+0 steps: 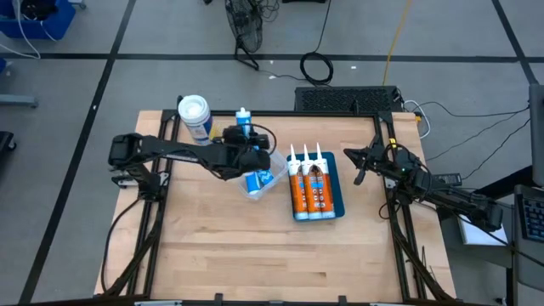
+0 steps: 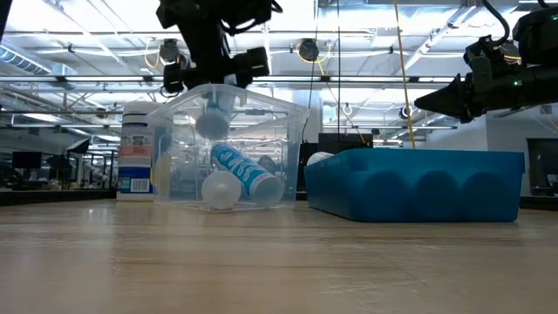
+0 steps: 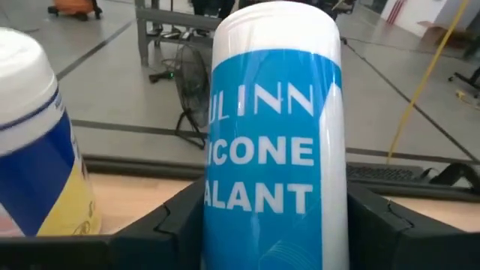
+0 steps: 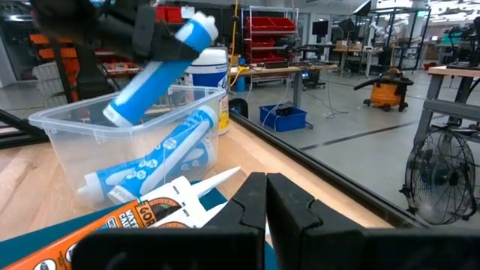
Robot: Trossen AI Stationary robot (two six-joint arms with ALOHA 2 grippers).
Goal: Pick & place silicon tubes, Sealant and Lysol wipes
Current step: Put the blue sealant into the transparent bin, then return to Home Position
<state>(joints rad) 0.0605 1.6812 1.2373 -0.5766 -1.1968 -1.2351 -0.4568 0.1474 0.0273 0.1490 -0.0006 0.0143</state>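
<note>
My left gripper is above the clear plastic bin and is shut on a blue-and-white sealant tube. The tube also shows in the right wrist view. A second blue tube lies slanted inside the bin. The Lysol wipes canister, with its white lid, stands upright on the table just behind and to the left of the bin. Three orange cartridges lie side by side in a blue tray. My right gripper is shut and empty, raised to the right of the tray. My left gripper pinches the tube's round body between its two fingers, which lie across the tube. The tube is lifted clear and tilted. Its lower white end hangs over the bin and its other end points up and away.
The bin stands mid-table, with the blue tray close on its right. Bare wood spreads toward the near edge. Black frame rails run along the table's left and right sides. Cables and a fan lie on the floor beyond the far edge.
</note>
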